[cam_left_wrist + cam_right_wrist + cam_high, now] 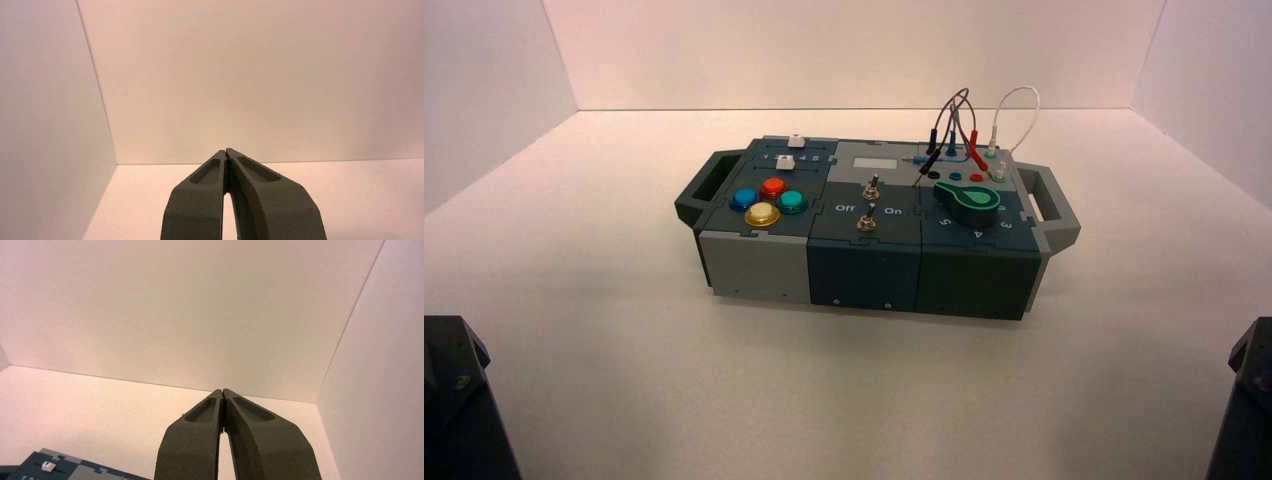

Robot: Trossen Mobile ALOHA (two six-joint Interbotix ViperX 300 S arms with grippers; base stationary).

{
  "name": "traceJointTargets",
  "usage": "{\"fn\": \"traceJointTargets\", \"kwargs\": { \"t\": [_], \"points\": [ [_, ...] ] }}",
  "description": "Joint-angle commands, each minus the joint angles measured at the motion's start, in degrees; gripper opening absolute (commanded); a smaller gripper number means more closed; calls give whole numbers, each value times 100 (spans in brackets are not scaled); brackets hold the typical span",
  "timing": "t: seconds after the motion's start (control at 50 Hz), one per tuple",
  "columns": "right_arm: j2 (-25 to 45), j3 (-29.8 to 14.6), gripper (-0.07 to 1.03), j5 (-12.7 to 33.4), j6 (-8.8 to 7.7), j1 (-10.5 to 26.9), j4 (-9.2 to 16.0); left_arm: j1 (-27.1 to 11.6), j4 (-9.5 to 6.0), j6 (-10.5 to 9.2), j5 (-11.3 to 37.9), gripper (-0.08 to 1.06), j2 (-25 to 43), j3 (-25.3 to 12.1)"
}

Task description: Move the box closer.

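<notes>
Right, still to begin, I'd say: left pincer point(226, 152) and right pincer point(223, 392) clenched empty, box point(864, 275) mid-counter point(854, 400), well beyond both, so next I reach for its side handles point(709, 187).

A lab-like test booth, with plain pale walls point(854, 55) around a smooth white work surface point(594, 270).

Showing matte black arm parts point(462, 400) with small round screws. Showing also dark grey gripper fingers point(270, 210), having smooth, tapering shapes, pointed tips and shallow oval hollows.
</notes>
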Motion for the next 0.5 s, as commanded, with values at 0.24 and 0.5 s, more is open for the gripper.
{"fn": "traceJointTargets", "kwargs": {
  "t": [0.24,0.5],
  "points": [
    [26,-79,-2,-62,9,-35,18,35,9,18,-62,-3,18,-79],
    [79,-79,-2,-62,18,-35,62,35,26,18,-62,-3,149,-132]
  ]
}}
